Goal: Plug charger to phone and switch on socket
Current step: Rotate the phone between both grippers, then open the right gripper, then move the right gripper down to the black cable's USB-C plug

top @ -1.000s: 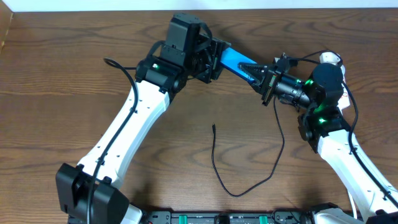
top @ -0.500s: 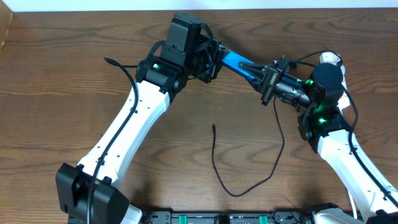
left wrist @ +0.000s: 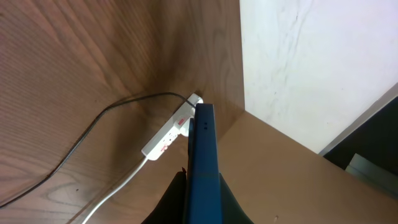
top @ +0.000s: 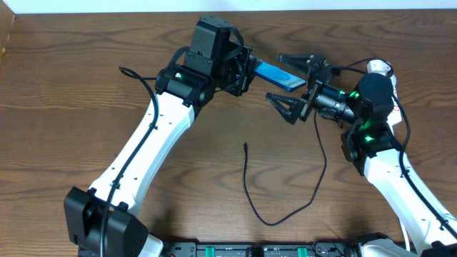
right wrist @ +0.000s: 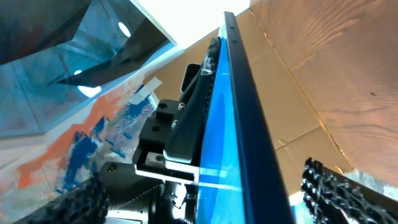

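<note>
The phone (top: pixel 275 75), slim with a bright blue screen, hangs above the table with my left gripper (top: pixel 250 70) shut on its left end. In the left wrist view the phone (left wrist: pixel 201 155) shows edge-on between the jaws of the left gripper (left wrist: pixel 202 190). My right gripper (top: pixel 289 81) is open, its fingers spread on either side of the phone's right end without touching it. The right wrist view shows the phone (right wrist: pixel 233 137) close up between the wide fingers (right wrist: pixel 336 193). The charger (top: pixel 250 196) lies loose on the wood, its tip (top: pixel 245 146) free. The socket (left wrist: pixel 168 132) lies near the far edge.
A white cord (left wrist: pixel 121 186) and a thin black cable (left wrist: pixel 93 121) run from the socket across the wooden table (top: pixel 71 107). A white end (top: pixel 379 67) shows behind the right arm. A brown cardboard panel (left wrist: pixel 280 180) and a white wall (left wrist: pixel 311 62) stand beyond the table's edge.
My right gripper has opened and let go of the phone. The left gripper has closed on the phone's other end and now holds it alone.
</note>
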You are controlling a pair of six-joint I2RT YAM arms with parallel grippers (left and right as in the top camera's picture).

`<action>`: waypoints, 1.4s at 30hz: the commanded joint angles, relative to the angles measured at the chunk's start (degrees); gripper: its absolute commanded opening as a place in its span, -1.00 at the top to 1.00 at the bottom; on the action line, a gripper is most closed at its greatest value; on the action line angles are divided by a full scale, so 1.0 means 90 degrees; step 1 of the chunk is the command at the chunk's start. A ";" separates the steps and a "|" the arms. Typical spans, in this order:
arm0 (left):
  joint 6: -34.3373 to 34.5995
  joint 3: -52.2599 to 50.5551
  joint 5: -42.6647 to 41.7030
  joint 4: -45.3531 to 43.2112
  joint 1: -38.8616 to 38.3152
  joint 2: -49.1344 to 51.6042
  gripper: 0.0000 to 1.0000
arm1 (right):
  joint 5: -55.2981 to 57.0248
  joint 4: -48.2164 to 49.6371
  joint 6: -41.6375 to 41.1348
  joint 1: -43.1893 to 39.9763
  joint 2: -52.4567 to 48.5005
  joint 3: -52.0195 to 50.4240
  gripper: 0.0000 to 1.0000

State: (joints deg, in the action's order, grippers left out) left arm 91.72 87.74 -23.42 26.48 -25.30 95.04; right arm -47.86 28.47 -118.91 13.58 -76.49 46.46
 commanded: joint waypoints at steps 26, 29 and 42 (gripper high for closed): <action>-0.6251 0.0039 -0.6224 -0.0051 0.3381 -0.0121 0.85 | -0.0709 -0.1916 0.6360 -0.0012 0.0010 0.0119 -0.99; -0.6387 0.0039 -0.6356 -0.0049 0.3616 -0.0121 0.85 | -0.0080 -0.2424 0.6683 0.0418 0.0010 0.0141 -0.99; -0.6409 0.0039 -0.6351 -0.0049 0.3847 -0.0121 0.85 | 0.3475 -0.5901 0.8184 0.2047 -0.0005 0.1270 -0.98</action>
State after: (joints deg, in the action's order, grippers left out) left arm 35.05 87.72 -78.00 26.39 9.26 95.04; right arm -26.57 -22.04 -50.50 29.91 -76.49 54.92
